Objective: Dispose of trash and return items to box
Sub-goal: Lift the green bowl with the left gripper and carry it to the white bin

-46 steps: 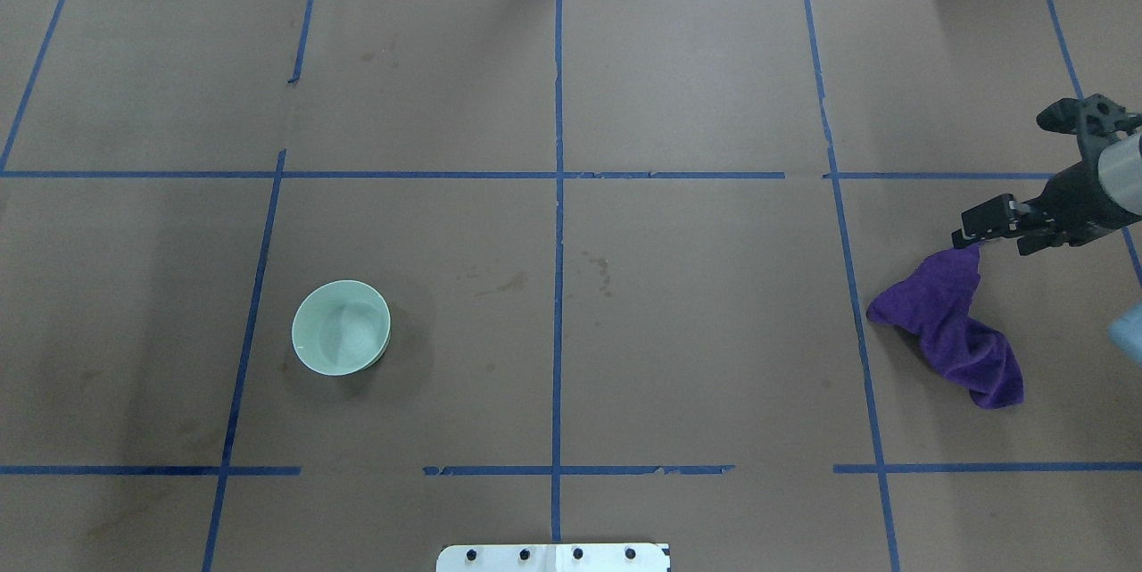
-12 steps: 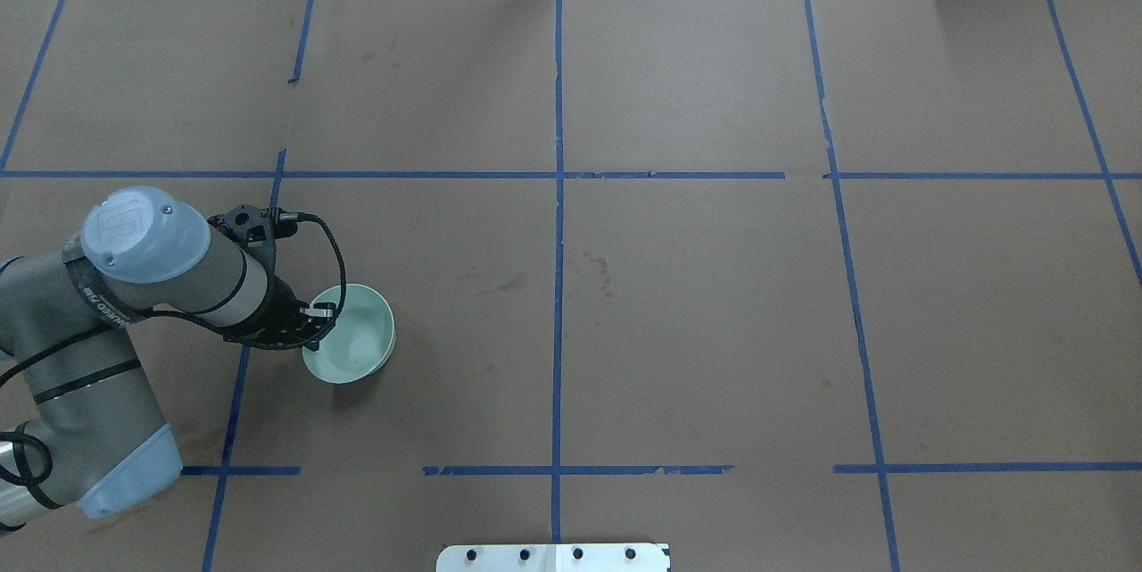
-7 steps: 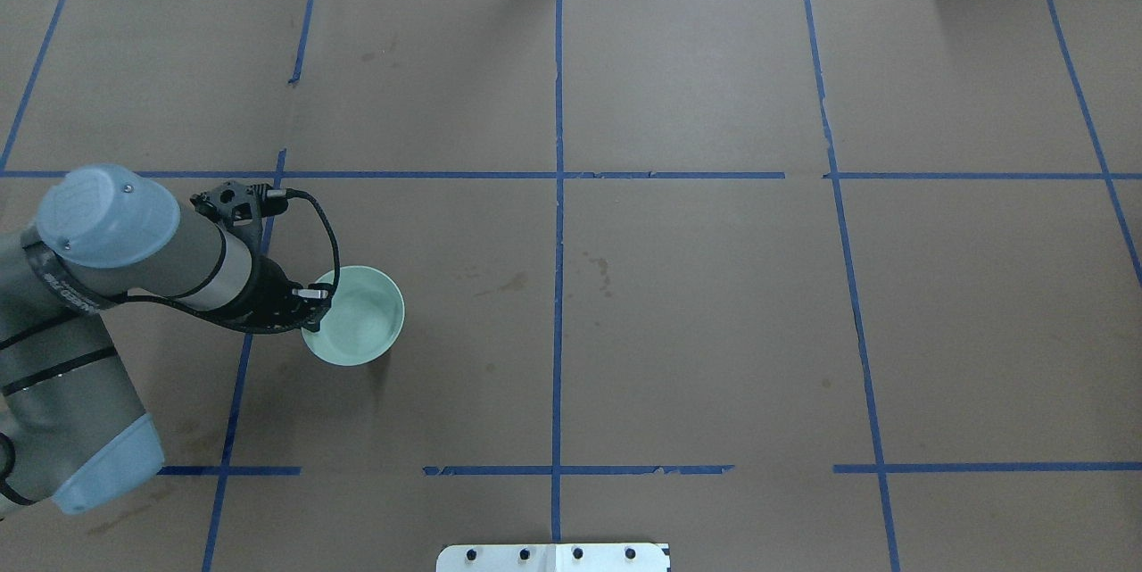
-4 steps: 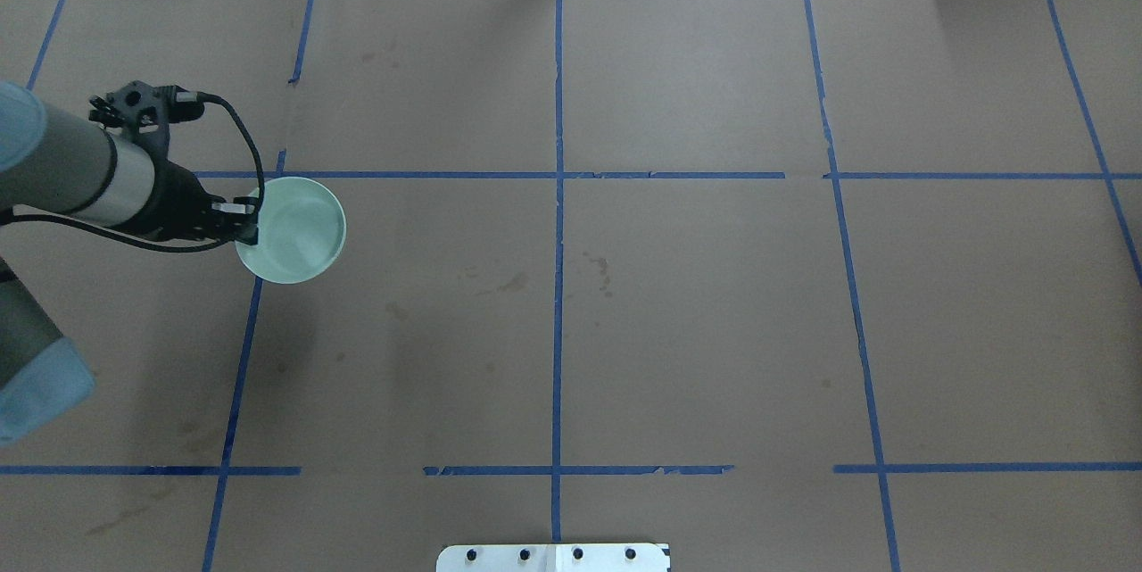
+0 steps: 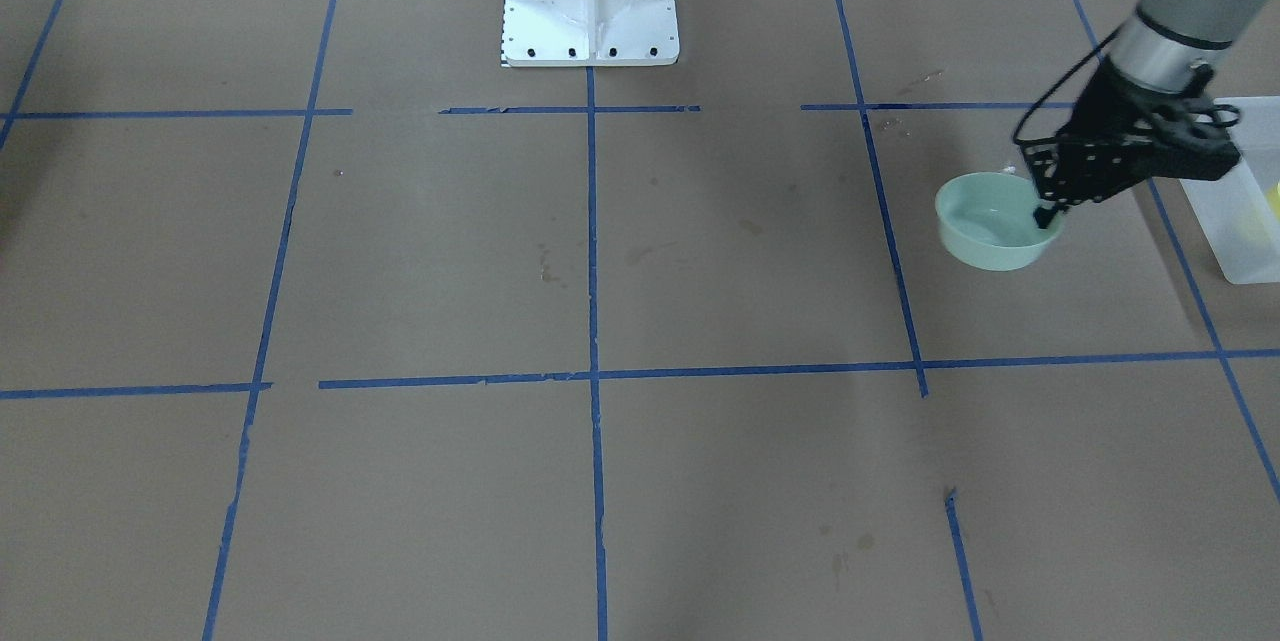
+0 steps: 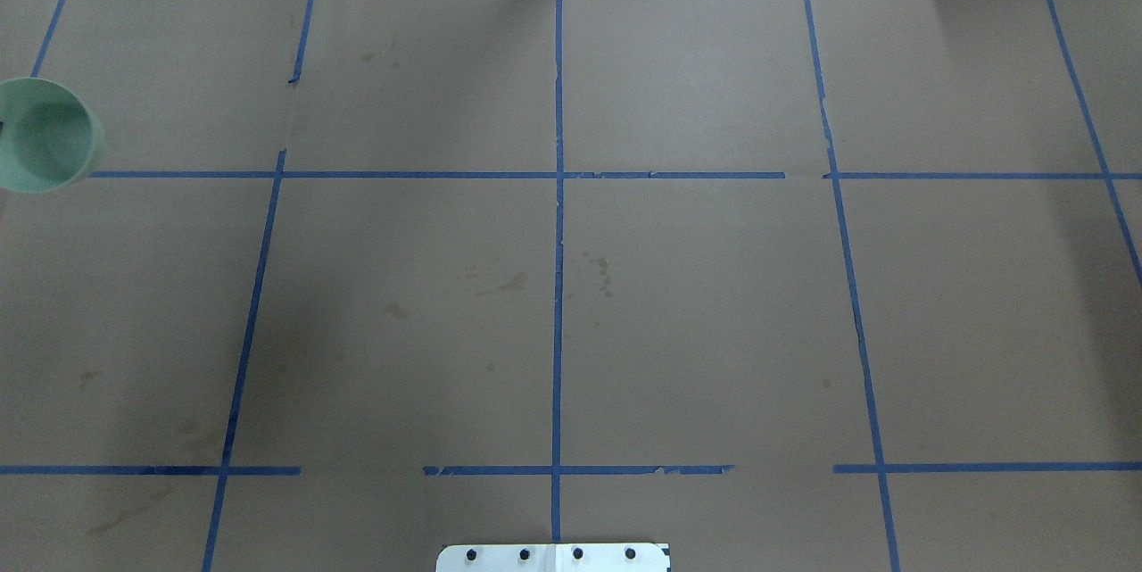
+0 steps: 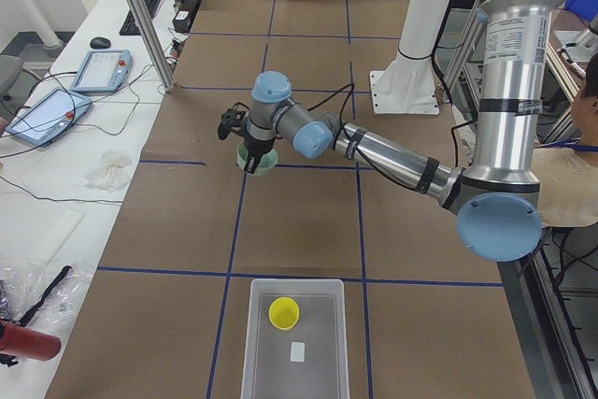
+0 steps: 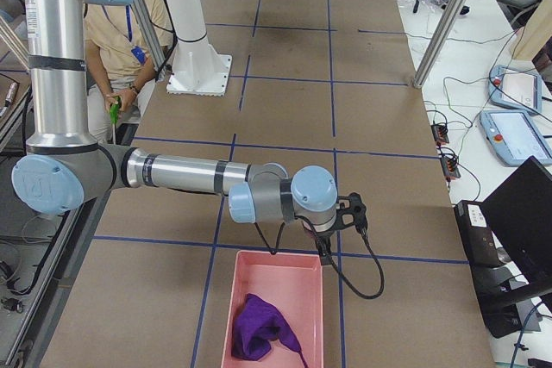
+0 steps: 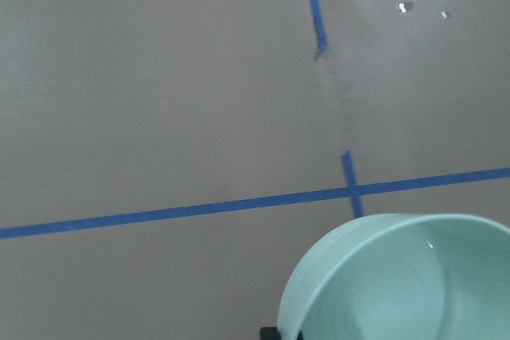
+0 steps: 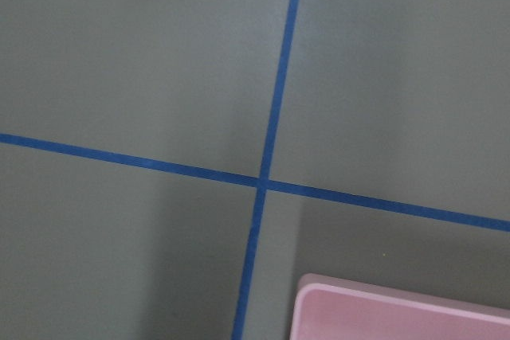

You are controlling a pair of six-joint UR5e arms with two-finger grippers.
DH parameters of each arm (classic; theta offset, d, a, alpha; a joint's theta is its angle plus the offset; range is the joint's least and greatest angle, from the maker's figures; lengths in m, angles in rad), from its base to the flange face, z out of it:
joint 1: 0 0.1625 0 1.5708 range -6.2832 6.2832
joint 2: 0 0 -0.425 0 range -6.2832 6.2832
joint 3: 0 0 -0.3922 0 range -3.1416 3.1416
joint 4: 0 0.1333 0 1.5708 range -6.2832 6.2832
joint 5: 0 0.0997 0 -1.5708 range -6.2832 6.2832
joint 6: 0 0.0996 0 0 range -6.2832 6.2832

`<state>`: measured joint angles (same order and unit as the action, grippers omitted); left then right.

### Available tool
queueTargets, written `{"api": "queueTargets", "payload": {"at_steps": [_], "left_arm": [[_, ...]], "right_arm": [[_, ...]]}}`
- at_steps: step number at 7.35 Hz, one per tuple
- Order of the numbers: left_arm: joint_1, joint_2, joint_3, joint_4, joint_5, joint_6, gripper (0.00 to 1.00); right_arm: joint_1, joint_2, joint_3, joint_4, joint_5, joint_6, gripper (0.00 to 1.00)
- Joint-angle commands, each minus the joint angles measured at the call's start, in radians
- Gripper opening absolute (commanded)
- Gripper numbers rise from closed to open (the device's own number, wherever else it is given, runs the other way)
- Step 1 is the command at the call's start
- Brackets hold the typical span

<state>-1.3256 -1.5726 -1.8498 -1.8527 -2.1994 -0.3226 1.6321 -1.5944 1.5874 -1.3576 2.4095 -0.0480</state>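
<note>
My left gripper is shut on the near rim of the mint-green bowl and holds it upright above the table. The bowl also shows at the left edge of the overhead view, in the exterior left view and in the left wrist view. The frosted box stands at the table's left end, apart from the bowl, with the yellow cup inside it. The box's corner shows in the front-facing view. My right gripper hangs by the pink bin; I cannot tell whether it is open.
A pink bin at the table's right end holds a purple cloth; its corner shows in the right wrist view. The white robot base stands at the table's near edge. An operator sits behind the base.
My left gripper has carried the bowl up off the table and further left; the arm has left the overhead view, where only the bowl shows at the left edge.
</note>
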Motion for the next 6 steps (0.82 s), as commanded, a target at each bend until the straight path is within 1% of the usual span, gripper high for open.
{"api": "queueTargets", "payload": {"at_steps": [1, 2, 3, 4, 5, 6], "left_arm": [[-0.263, -0.007, 0.264, -0.006, -0.065, 0.419, 0.0], [-0.32, -0.012, 0.359, -0.008, -0.06, 0.471, 0.0], [-0.384, -0.012, 0.474, -0.011, -0.059, 0.537, 0.0], [-0.435, -0.012, 0.56, -0.013, -0.057, 0.604, 0.0], [-0.466, -0.012, 0.643, -0.02, -0.056, 0.603, 0.0], [-0.468, -0.011, 0.726, -0.075, -0.054, 0.599, 0.0]], "right_arm": [[-0.072, -0.001, 0.112, -0.003, 0.0, 0.167, 1.0], [-0.092, -0.002, 0.129, -0.003, 0.0, 0.206, 1.0], [-0.098, -0.001, 0.132, -0.003, 0.003, 0.208, 1.0], [-0.106, 0.001, 0.131, -0.002, 0.0, 0.209, 1.0], [-0.112, 0.002, 0.131, -0.001, 0.0, 0.208, 1.0], [-0.113, 0.001, 0.131, -0.001, 0.0, 0.209, 1.0]]}}
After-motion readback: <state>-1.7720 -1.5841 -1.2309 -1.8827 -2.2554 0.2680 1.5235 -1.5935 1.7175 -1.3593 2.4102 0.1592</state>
